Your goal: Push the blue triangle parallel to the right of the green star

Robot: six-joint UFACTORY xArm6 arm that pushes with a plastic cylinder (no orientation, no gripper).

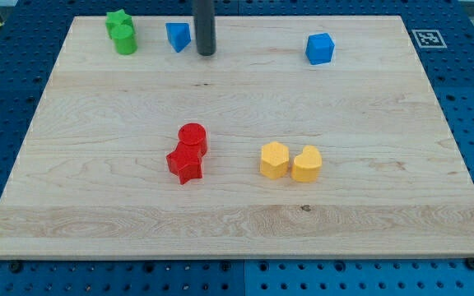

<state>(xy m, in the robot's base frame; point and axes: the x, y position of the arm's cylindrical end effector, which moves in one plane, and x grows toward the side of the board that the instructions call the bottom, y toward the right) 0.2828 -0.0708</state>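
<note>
Blue triangle (178,36) upright – apex down, just right of green star (118,21), my tip (206,53) beside it – no claw.

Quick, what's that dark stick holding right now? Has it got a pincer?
No pincer: a plain rod. My tip holds nothing; it rests just to the view's right of the blue triangle.

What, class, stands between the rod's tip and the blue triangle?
Nothing visible. My tip sits just to the view's right of the blue triangle, with only bare board between them; the green star lies farther left.
</note>
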